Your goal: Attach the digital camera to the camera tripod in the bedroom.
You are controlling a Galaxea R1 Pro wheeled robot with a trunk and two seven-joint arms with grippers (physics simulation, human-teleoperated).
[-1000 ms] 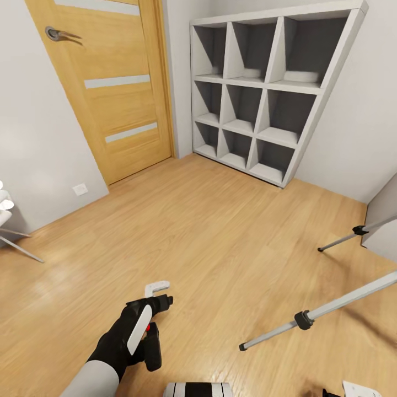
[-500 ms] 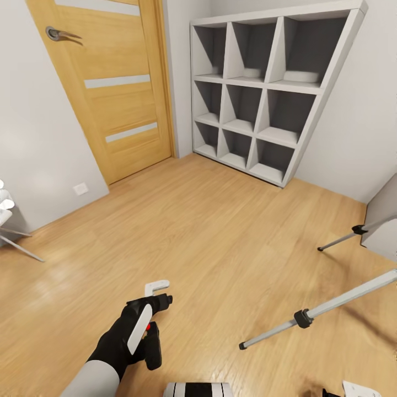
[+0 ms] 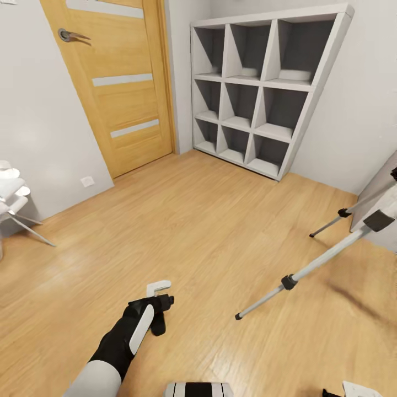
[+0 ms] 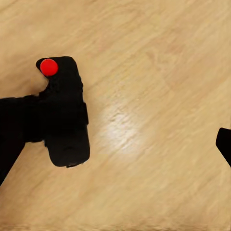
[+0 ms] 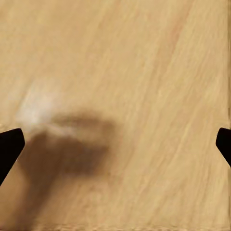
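The digital camera (image 4: 65,115), small and black with a red mark (image 4: 48,66), lies on the light wood floor. My left gripper (image 4: 118,137) hangs over it, open. One dark finger (image 4: 14,127) overlaps the camera's side, and I cannot tell if they touch. The other fingertip (image 4: 224,144) is far off. In the head view the camera (image 3: 158,326) pokes out beneath the left gripper (image 3: 160,306). The camera tripod (image 3: 309,267) stands to the right with silver legs spread, its head out of view. My right gripper (image 5: 115,144) is open above bare floor.
An oak door (image 3: 116,82) and a white cube shelf (image 3: 264,82) stand at the far wall. A white seat on thin legs (image 3: 14,193) is at the left edge. A grey panel (image 3: 380,193) stands behind the tripod. My base (image 3: 198,389) shows at the bottom.
The whole head view has shifted, so my head camera moved: floor and tripod slid up the picture. The digital camera now sits further under my left gripper, its red mark hidden there.
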